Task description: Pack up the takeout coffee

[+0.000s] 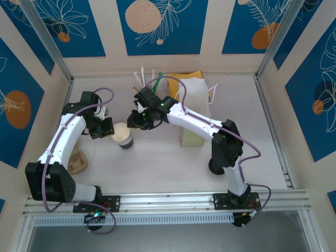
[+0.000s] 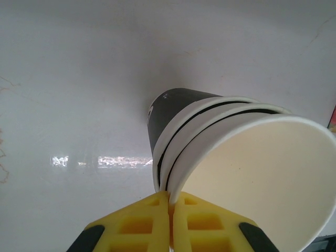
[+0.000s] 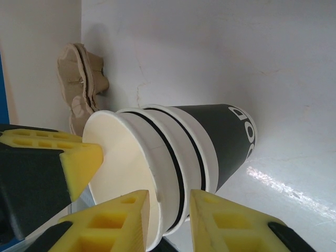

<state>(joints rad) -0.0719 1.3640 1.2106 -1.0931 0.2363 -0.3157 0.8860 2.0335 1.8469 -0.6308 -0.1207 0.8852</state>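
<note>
The takeout coffee [image 1: 125,138] is a stack of three nested white paper cups with dark bands, left of the table's centre, leaning with its pale mouth toward the left arm. No lid is on it. My left gripper [image 1: 111,129] is shut on the rim of the innermost cup [image 2: 252,173], its yellow pads [image 2: 142,226] pinching the wall. My right gripper [image 3: 170,210] comes from the other side and straddles the stacked rims [image 3: 173,173], one finger inside the mouth and one against the outer cup [image 3: 226,142]. The left gripper's yellow pad [image 3: 79,157] sits on the opposite rim.
A tall pale-yellow paper bag [image 1: 195,113] with white handles stands behind the right arm. Straws [image 1: 140,77] stick up at the back. A brown cardboard cup holder [image 1: 77,160] lies near the left wall, and it lies left of the cups [image 3: 79,79], nearer the front.
</note>
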